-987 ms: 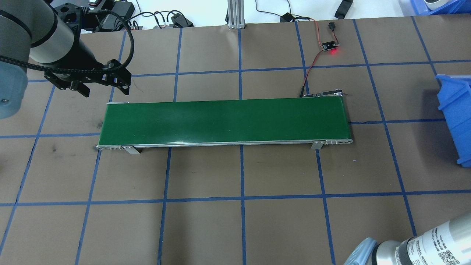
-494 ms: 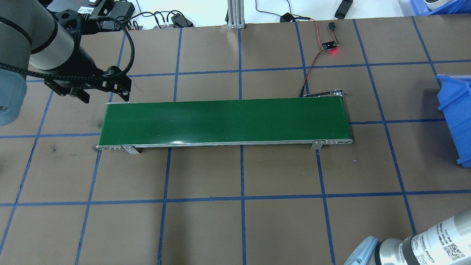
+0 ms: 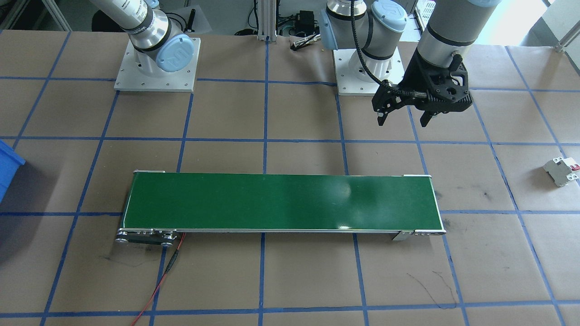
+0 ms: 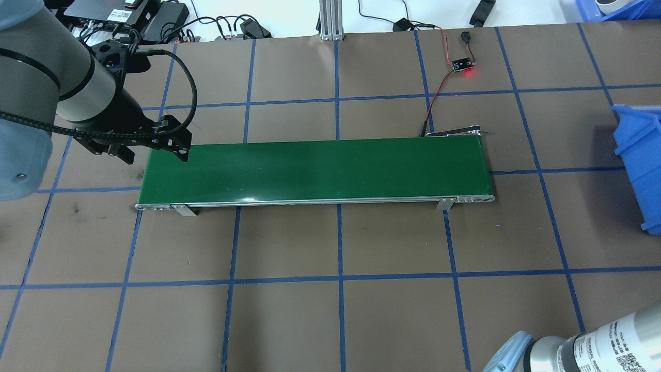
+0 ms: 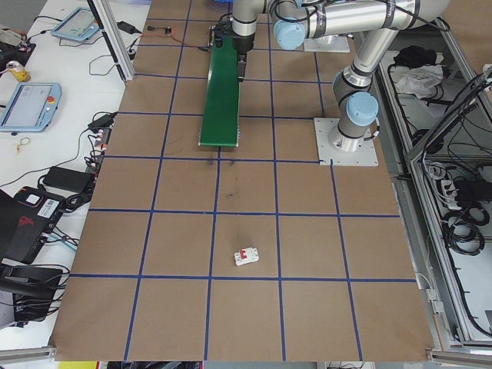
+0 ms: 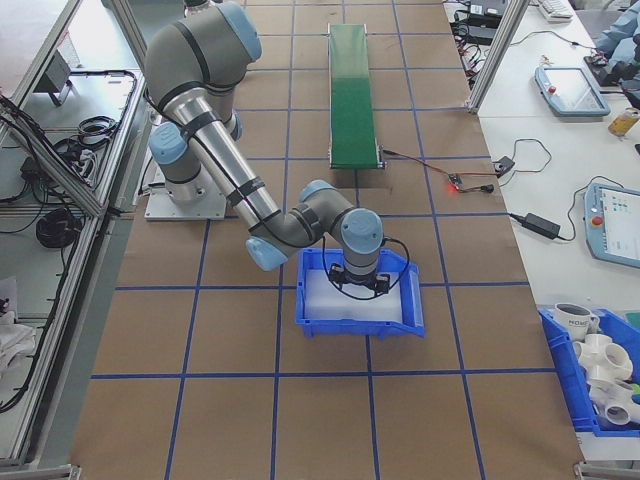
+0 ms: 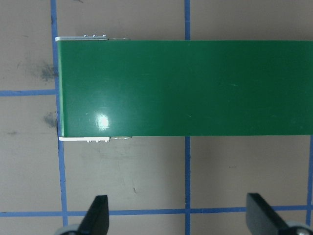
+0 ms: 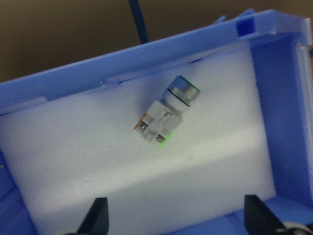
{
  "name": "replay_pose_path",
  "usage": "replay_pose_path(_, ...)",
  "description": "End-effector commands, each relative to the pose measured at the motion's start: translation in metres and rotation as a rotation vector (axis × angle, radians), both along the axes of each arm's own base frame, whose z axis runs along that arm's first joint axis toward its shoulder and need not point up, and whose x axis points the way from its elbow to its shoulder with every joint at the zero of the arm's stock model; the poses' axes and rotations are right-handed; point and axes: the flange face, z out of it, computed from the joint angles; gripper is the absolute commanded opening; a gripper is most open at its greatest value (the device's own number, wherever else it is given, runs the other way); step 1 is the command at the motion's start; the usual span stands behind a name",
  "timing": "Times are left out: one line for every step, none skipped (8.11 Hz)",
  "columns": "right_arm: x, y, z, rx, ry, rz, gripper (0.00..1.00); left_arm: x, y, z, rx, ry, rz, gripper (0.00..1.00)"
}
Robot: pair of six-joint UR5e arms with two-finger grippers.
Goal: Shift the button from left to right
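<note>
The button (image 8: 168, 115), green-capped on a white-grey body, lies on its side on white foam inside the blue bin (image 8: 146, 63), seen only in the right wrist view. My right gripper (image 8: 177, 210) hangs open above it, empty, over the bin (image 6: 405, 300). My left gripper (image 4: 154, 154) is open and empty, hovering at the left end of the green conveyor belt (image 4: 315, 168). In the left wrist view its fingertips (image 7: 100, 208) frame the brown table just short of the belt (image 7: 186, 88).
The blue bin (image 4: 638, 155) stands on the table right of the belt. A light-grey block with red marks (image 3: 561, 170) lies far out on the robot's left. A small sensor board with a red light (image 4: 463, 64) and wires sit behind the belt's right end.
My left gripper has moved nearer to me and slightly right, from behind the belt's left end to over that end's corner. It stays open.
</note>
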Motion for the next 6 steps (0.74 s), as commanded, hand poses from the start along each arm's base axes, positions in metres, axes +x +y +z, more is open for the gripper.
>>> replay_pose_path(0.039, 0.023, 0.113, -0.068, 0.062, -0.07, 0.98, 0.0, 0.008, -0.008, 0.012, 0.004, 0.012, 1.0)
replay_pose_path(0.069, 0.036, 0.145, -0.053, 0.022, -0.161, 0.98, 0.0, 0.008, -0.008, 0.007, 0.002, 0.012, 1.0)
replay_pose_path(0.112, 0.045, 0.173, -0.033, -0.033, -0.312, 0.99, 0.0, 0.013, 0.0, -0.012, -0.006, 0.01, 1.0)
replay_pose_path(0.173, 0.043, 0.202, -0.037, -0.049, -0.404, 0.99, -0.001, 0.019, 0.009, -0.032, -0.005, 0.009, 1.0)
replay_pose_path(0.247, 0.046, 0.23, -0.032, -0.067, -0.464, 0.99, -0.002, 0.023, 0.009, -0.03, 0.0, 0.009, 1.0)
replay_pose_path(0.308, 0.051, 0.245, -0.016, -0.101, -0.596, 1.0, -0.001, 0.025, 0.001, -0.012, -0.006, 0.007, 1.0)
